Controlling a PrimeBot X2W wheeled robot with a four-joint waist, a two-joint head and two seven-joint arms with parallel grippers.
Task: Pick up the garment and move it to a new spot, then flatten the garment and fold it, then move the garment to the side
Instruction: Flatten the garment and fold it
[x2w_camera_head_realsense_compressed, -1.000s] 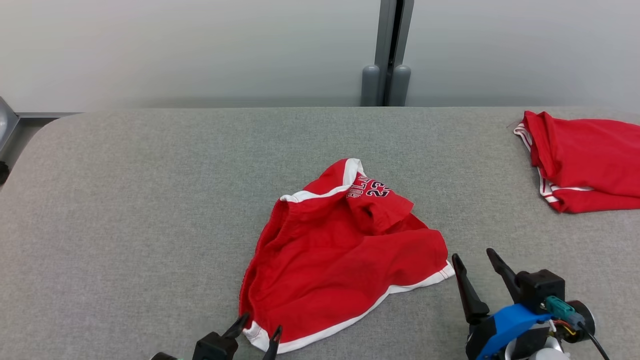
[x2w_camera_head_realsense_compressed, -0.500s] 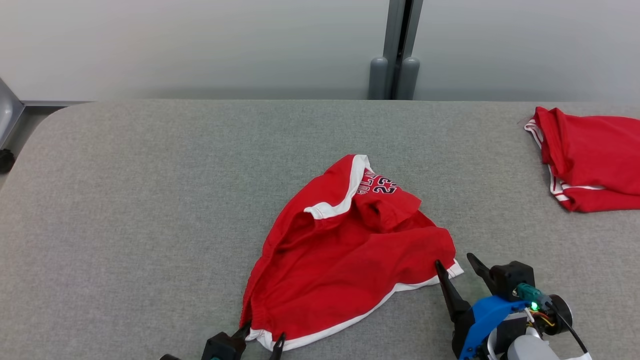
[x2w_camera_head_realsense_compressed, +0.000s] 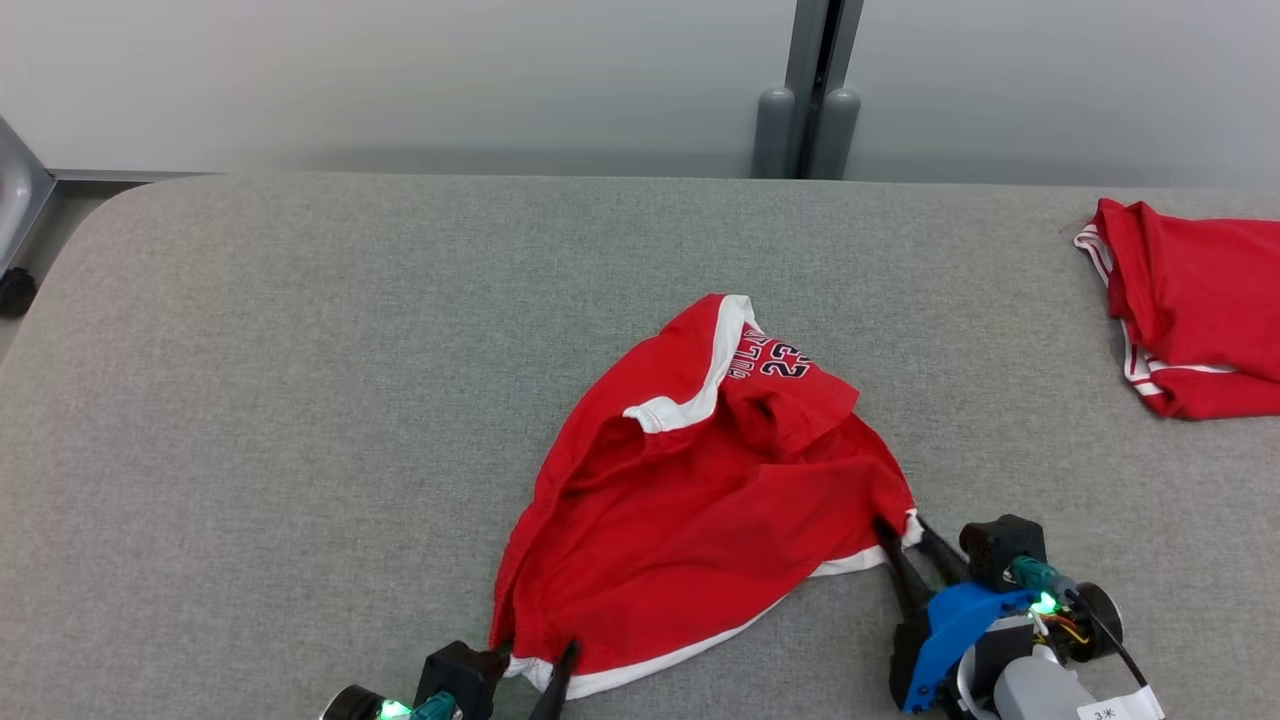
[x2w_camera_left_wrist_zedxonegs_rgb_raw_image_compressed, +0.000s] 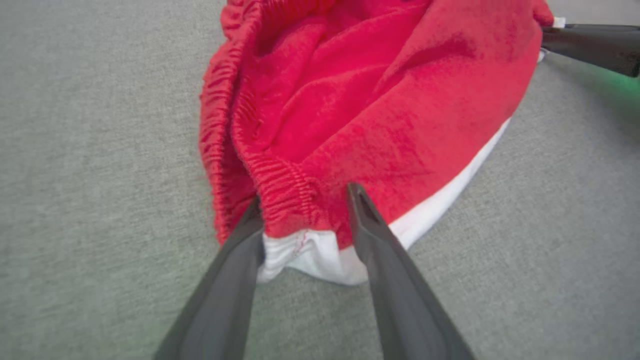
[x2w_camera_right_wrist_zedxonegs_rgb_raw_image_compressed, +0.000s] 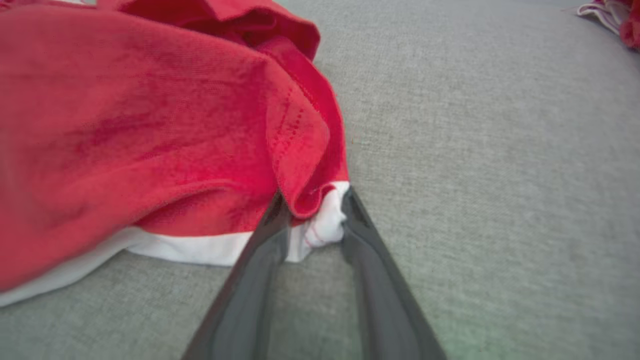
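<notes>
Closer now, right pincer (x2w_camera_head_realsense_compressed: 903, 528) pinches garment's (x2w_camera_head_realsense_compressed: 700, 500) corner, left pincer (x2w_camera_head_realsense_compressed: 538, 652) straddles another, grip unclear; it lies near-left to far-right.

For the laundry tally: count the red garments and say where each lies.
2. The crumpled garment lies at the middle of the grey surface, toward the near edge. The second garment lies at the far right, cut off by the picture's edge; more may lie beyond it.
</notes>
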